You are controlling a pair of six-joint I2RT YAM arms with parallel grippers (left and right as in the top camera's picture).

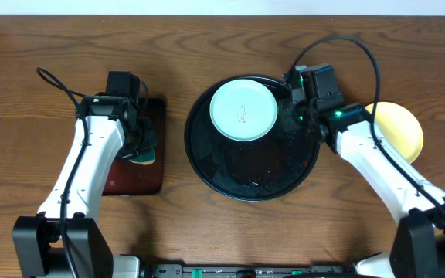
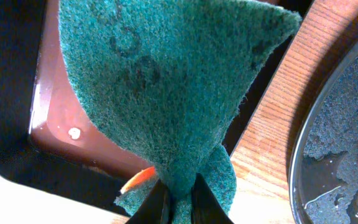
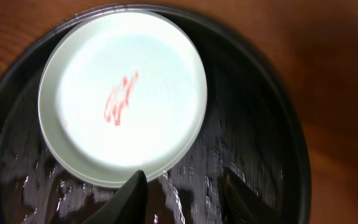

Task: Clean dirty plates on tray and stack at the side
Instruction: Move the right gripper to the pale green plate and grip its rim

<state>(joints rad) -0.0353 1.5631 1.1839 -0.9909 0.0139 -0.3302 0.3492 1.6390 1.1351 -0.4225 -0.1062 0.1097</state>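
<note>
The black round tray [image 1: 255, 168] sits mid-table with a wet floor. One mint-blue plate [image 1: 243, 110] lies in its far part, with a red smear at its centre, plain in the right wrist view [image 3: 123, 93]. My right gripper [image 1: 295, 106] hangs open and empty over the tray [image 3: 253, 106], its fingers [image 3: 185, 194] just beside the plate's rim. A yellow plate [image 1: 399, 130] lies on the wood at the right, partly hidden by my right arm. My left gripper [image 1: 140, 143] is shut on a green scouring pad [image 2: 166, 81]. A second mint-blue plate is not in view.
A dark red-brown rectangular tray [image 1: 134, 176] lies left of the black tray, under my left gripper; it also shows in the left wrist view [image 2: 55, 124] with a small white crumb and an orange bit. The black tray's rim [image 2: 328, 149] is close to its right.
</note>
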